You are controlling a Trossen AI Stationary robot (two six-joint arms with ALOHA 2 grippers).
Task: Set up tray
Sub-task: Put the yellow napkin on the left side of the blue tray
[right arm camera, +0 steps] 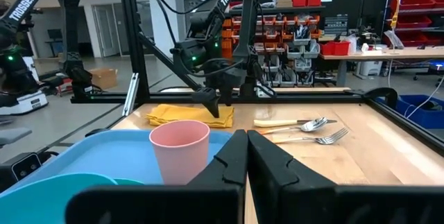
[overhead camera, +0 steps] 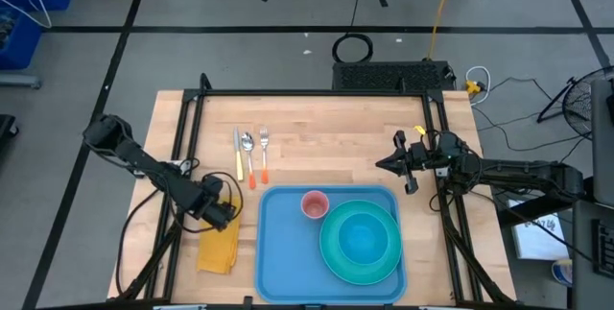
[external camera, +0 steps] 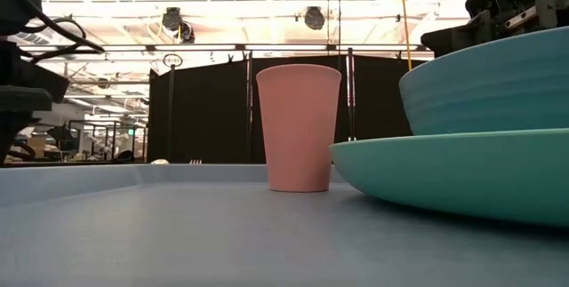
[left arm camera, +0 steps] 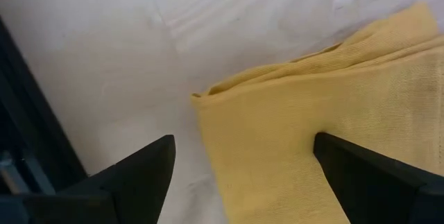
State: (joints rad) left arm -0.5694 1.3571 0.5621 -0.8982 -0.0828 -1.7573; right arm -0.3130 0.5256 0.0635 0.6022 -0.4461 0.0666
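The blue tray (overhead camera: 288, 252) lies at the table's near middle. On it stand a pink cup (overhead camera: 315, 203) and a teal plate (overhead camera: 331, 252) with a teal bowl (overhead camera: 363, 238) on it. A folded yellow napkin (overhead camera: 219, 245) lies flat on the table just left of the tray. My left gripper (overhead camera: 223, 214) is open, low over the napkin's far end (left arm camera: 277, 113), one finger over the napkin, the other over bare wood just left of it. My right gripper (overhead camera: 384, 165) is shut and empty, above the table beyond the tray's far right corner. My left gripper's open fingers (left arm camera: 139, 175) come slanting down at the napkin's far end (left arm camera: 229, 92), which lies flat on the table. I cannot tell whether they touch it.
A knife, spoon and fork (overhead camera: 250, 156) lie side by side on the wood beyond the tray's far left corner. Black frame rails (overhead camera: 182, 137) run along the table's left, right and far sides. Bare wood (overhead camera: 326, 137) shows between the cutlery and my right gripper.
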